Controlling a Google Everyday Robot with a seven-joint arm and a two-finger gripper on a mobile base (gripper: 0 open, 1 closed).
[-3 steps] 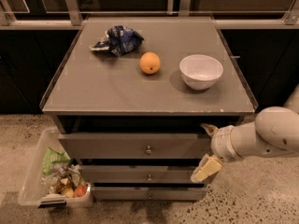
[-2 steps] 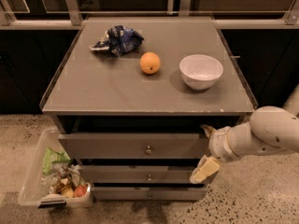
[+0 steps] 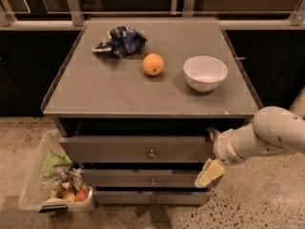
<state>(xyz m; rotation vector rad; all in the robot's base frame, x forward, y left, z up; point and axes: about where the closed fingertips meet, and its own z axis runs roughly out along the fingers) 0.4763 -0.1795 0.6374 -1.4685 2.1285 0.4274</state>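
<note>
My gripper (image 3: 210, 152) is low on the right, in front of the drawer cabinet (image 3: 143, 149), at the right end of the top drawer. It is open, with one dark finger (image 3: 212, 133) up by the drawer's top edge and one pale finger (image 3: 209, 173) below, and it holds nothing. The top drawer's knob (image 3: 151, 153) lies to its left. On the grey cabinet top (image 3: 109, 92) rest an orange (image 3: 153, 64), a white bowl (image 3: 205, 73) and a crumpled blue chip bag (image 3: 119, 40).
A clear plastic bin (image 3: 33, 185) with food scraps and wrappers stands on the speckled floor left of the cabinet. Two lower drawers sit under the top one. A pale grey railing and glass panels run behind the cabinet.
The forearm has shifted slightly to the left. The gripper stays at the top drawer's right end, and the things on the cabinet top have not moved.
</note>
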